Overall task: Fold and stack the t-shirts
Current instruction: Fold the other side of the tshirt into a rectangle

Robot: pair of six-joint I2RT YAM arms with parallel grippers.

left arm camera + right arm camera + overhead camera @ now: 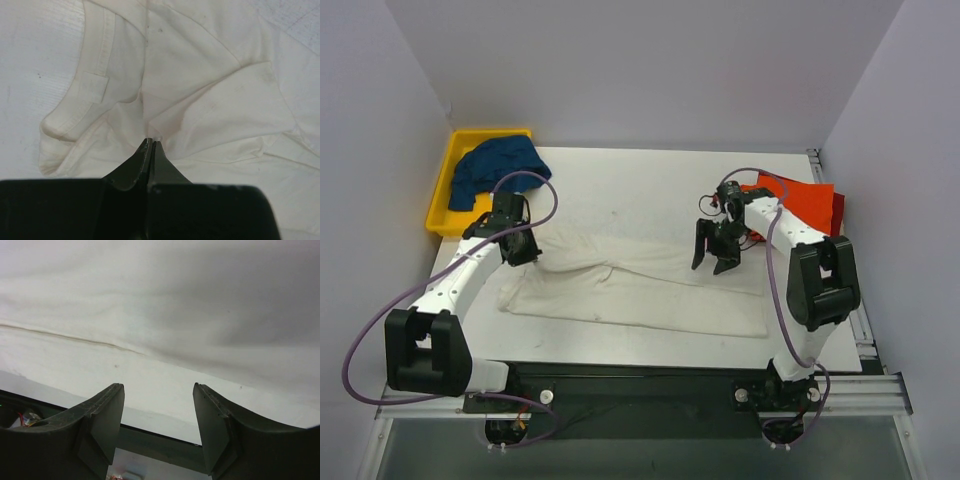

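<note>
The large off-white t-shirt [640,295] lies spread sideways across the table's front half, partly folded along its length. My left gripper [523,250] is shut on a fold of it near the collar; in the left wrist view the jaws [151,142] pinch the cloth, with the collar [102,47] ahead. My right gripper [716,262] is open and empty, hovering above the shirt near its lengthwise fold, fingertips [116,390] apart. Orange-red shirts [807,200] lie folded at the back right, a darker red edge [839,212] beside them. The dark blue shirt [498,165] lies crumpled in the bin.
A yellow plastic bin [448,190] stands on the table's back left corner. Bare white table [630,190] lies behind the off-white shirt. Walls close in the left, back and right sides. A black rail [650,385] runs along the near edge.
</note>
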